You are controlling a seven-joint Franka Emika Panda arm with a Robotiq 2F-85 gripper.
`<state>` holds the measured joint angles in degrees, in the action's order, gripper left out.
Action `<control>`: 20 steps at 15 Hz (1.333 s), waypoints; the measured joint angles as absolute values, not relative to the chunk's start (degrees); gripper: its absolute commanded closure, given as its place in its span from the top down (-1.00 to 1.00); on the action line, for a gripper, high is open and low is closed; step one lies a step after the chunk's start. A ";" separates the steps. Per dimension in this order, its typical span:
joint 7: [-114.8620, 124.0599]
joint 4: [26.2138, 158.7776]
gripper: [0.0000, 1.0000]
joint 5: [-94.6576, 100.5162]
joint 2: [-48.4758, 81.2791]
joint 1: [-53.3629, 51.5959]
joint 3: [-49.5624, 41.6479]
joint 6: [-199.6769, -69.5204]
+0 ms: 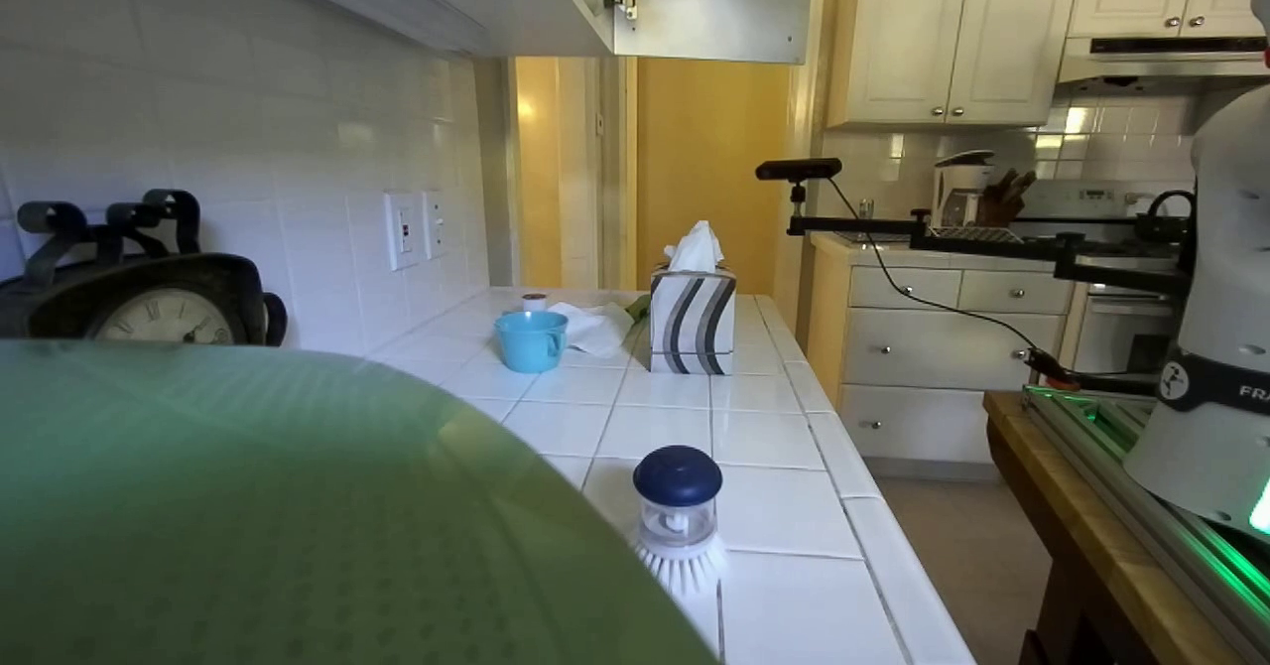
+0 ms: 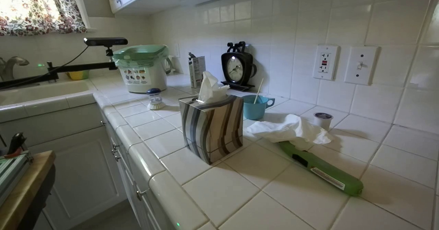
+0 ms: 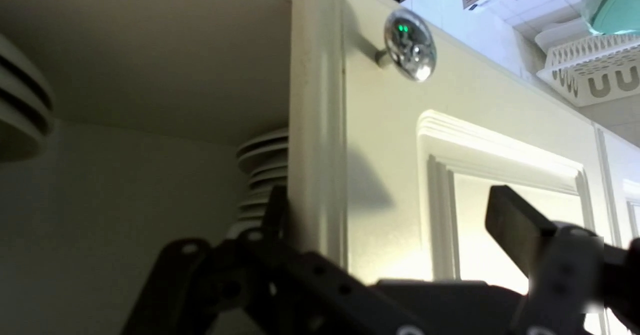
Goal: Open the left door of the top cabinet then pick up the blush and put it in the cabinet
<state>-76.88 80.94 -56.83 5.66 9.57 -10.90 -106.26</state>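
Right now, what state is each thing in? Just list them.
Top cabinet door: swung open
Fingers: apart, empty
Brush: upright, bristles down
Blue mug: upright, stick leaning out
Tissue box: upright, tissue poking out
Loose tissue: crumpled
Green tool: lying flat
Far cabinets: doors shut
Drawers: shut
Light switch: position unclear

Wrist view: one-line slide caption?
Open hand near a door with a round knob; stacked plates inside the open cabinet alongside.
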 measured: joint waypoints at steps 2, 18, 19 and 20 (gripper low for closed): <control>-76.96 80.94 1.00 -56.83 5.53 9.61 -11.06 -105.71; -77.11 89.59 1.00 -52.86 -3.85 9.86 -11.70 -103.98; -77.11 90.22 1.00 -52.30 -4.56 9.86 -11.72 -103.75; -77.11 90.91 1.00 -51.70 -5.36 9.86 -11.72 -103.61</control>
